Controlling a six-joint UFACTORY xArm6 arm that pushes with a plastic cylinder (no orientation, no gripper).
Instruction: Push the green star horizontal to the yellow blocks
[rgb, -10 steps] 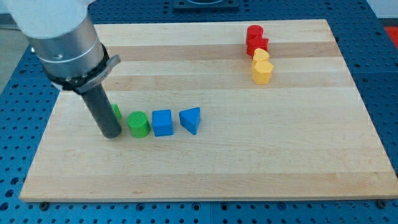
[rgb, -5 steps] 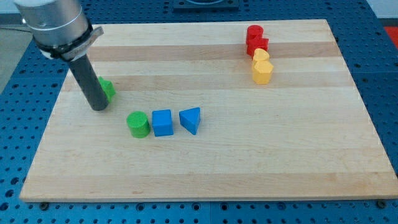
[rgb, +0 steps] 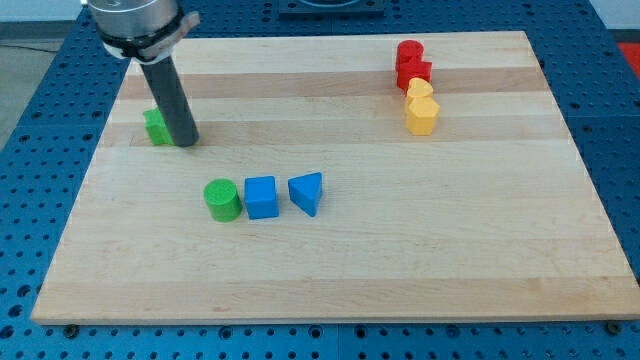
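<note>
Two yellow blocks (rgb: 421, 106) far right; green star (rgb: 156, 127) far left, touching my tip (rgb: 186, 142); no hand visible.

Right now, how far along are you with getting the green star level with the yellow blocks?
Nearly level: the green star sits near the view's left edge, only slightly lower than the yellow blocks far to the view's right. My tip is against the star's right side. Left: a small nudge toward the view's top.
</note>
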